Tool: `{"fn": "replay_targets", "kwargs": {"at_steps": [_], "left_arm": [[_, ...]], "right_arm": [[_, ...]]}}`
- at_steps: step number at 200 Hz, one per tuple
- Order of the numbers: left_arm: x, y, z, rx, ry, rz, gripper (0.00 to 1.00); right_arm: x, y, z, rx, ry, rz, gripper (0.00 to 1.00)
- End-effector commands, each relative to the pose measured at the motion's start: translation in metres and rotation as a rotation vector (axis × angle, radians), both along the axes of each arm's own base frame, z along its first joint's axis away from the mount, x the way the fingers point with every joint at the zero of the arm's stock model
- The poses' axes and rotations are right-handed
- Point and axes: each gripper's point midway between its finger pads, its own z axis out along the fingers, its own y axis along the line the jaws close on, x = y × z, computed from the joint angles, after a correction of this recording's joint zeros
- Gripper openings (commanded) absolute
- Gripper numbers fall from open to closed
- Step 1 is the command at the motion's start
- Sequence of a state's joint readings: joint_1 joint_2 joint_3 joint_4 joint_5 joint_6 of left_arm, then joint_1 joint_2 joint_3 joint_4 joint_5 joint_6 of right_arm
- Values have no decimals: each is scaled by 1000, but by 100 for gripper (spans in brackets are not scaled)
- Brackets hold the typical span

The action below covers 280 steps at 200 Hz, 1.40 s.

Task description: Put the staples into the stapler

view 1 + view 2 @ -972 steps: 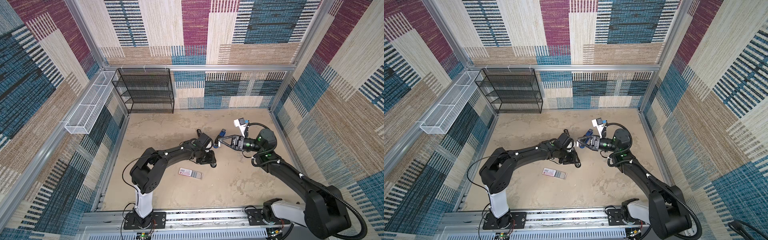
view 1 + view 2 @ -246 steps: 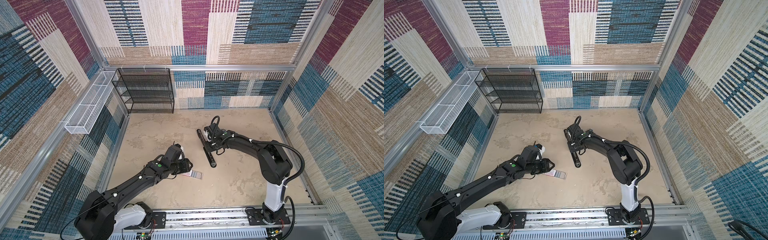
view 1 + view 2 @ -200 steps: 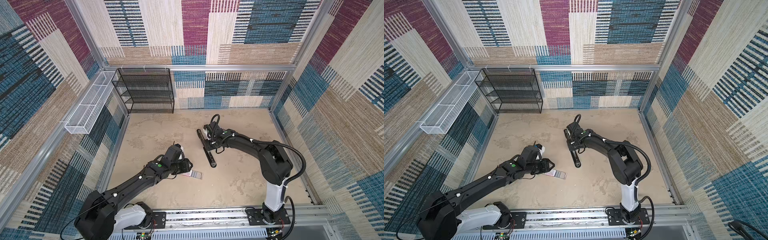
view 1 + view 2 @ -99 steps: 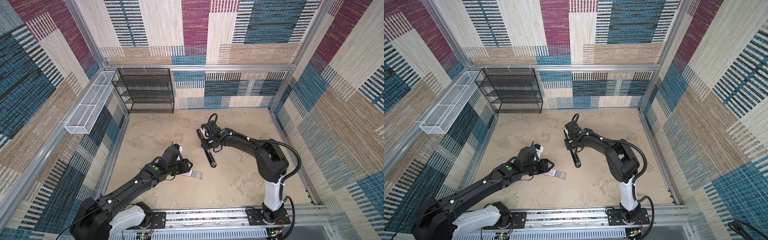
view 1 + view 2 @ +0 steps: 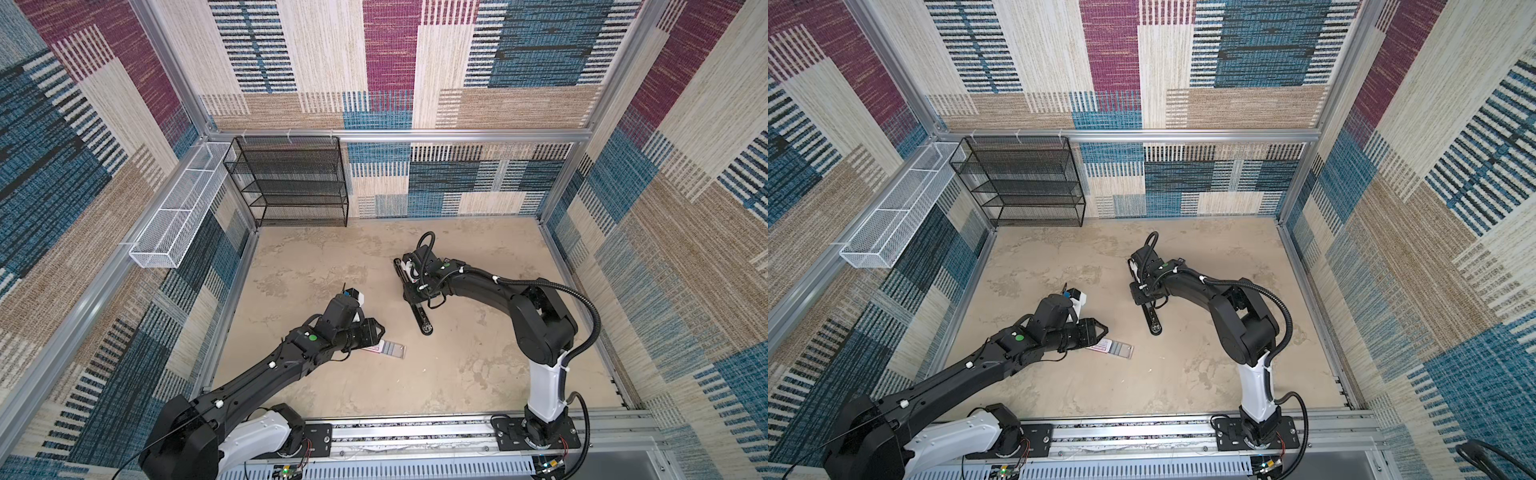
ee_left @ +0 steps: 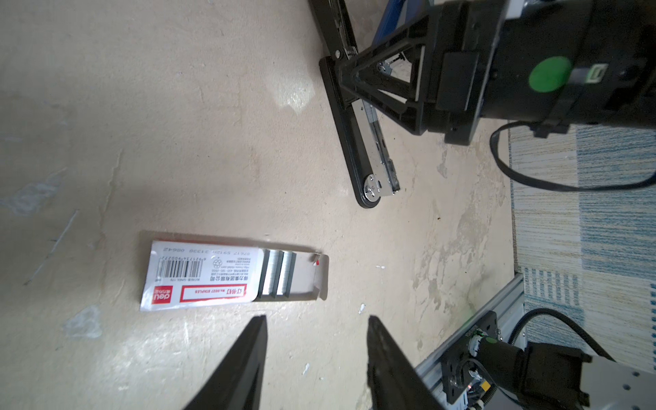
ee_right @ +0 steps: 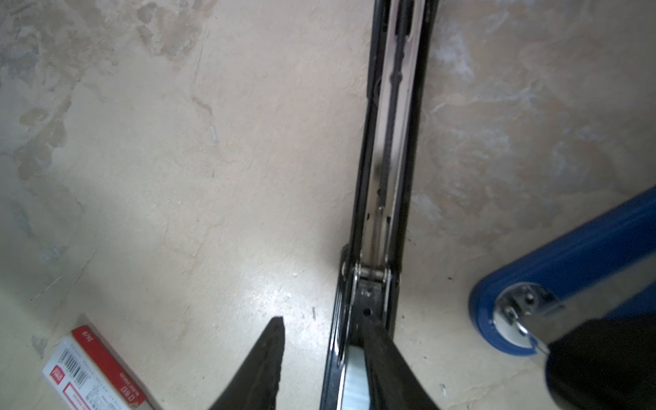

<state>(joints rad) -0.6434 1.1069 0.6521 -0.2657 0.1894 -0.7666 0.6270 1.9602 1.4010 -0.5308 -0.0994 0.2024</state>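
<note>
Both arms were at the stapler (image 5: 422, 321) a few seconds ago. Now it lies open on the bench (image 5: 457, 382), and the left arm has gone to the staples (image 6: 277, 273), poking out of their card box (image 6: 198, 273) nearby. Grabbing them looks next. The left end effector (image 6: 316, 319) hangs half open and empty beside them. The right end effector (image 7: 323, 321), half open too, rests one finger (image 7: 381, 365) on the stapler.

staples box (image 6: 198, 280) | brand: deli | label: STAPLES | barcode (image 6: 179, 271) digits unclear
</note>
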Motion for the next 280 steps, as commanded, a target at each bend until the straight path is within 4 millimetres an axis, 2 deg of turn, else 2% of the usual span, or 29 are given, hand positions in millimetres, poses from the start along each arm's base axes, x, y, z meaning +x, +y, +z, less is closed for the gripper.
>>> {"fn": "replay_targets", "kwargs": {"at_steps": [1,30,57,100,139,182,246,280], "left_arm": [[3,-3,2,-19,-5,1,49],[3,-4,1,-21,-1,1,49],[4,-5,1,-22,-1,0,49],[2,-3,-1,-20,5,5,48],[2,-2,-1,-18,1,8,48],[2,-3,-3,-18,10,7,48],[4,-7,-4,-20,18,-2,47],[6,-10,-4,-23,23,-7,47]], "right_arm": [[-5,3,6,30,-2,-1,40],[-11,2,10,36,-3,2,41],[-8,2,12,34,-16,-3,42],[-7,2,1,23,2,-3,43],[-15,-1,-1,28,13,-6,50],[-38,-6,-6,35,58,3,49],[-88,-21,-12,40,142,20,49],[-97,-27,0,34,134,20,48]]}}
